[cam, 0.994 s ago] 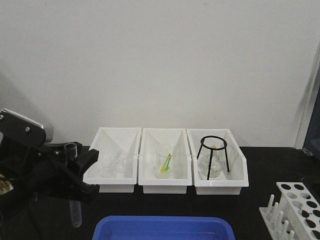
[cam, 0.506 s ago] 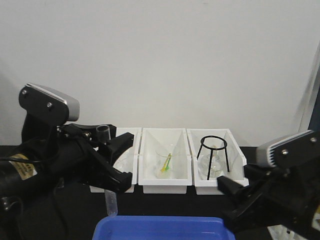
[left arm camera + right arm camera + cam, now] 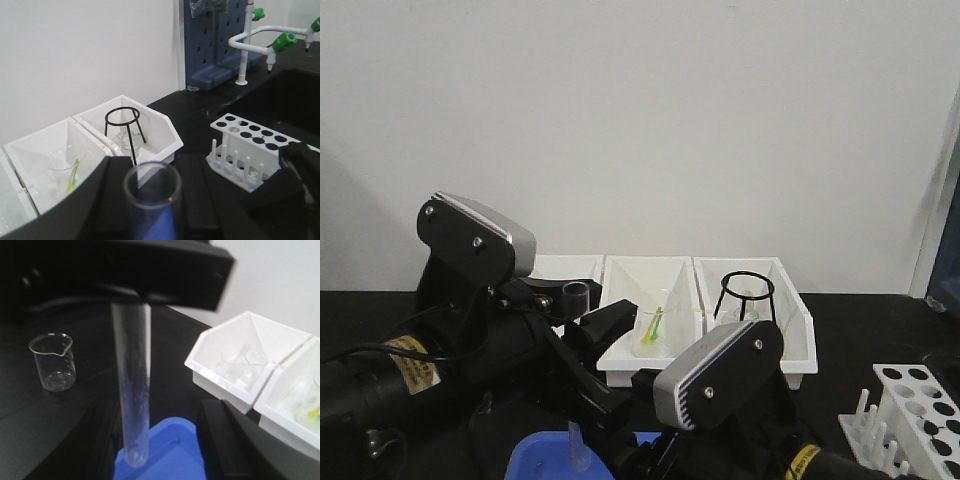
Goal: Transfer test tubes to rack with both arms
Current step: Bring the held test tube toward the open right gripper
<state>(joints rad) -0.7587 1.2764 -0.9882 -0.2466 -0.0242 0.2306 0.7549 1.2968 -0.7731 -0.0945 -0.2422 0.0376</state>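
Left claw is clamped on a test tube, gripping it near the open top. The tube is roughly upright, with its rounded end hanging over the corner of the blue tray. Right claw is partly open. Rack sits on the right side of the bench, well apart from the tube.

Bins at the back:
- **Left bin**: clear beakers.
- **Middle bin**: a beaker with something yellow-green in it.
- **Right bin**: a black wire tripod over glassware.

A lone beaker stands on the bench.
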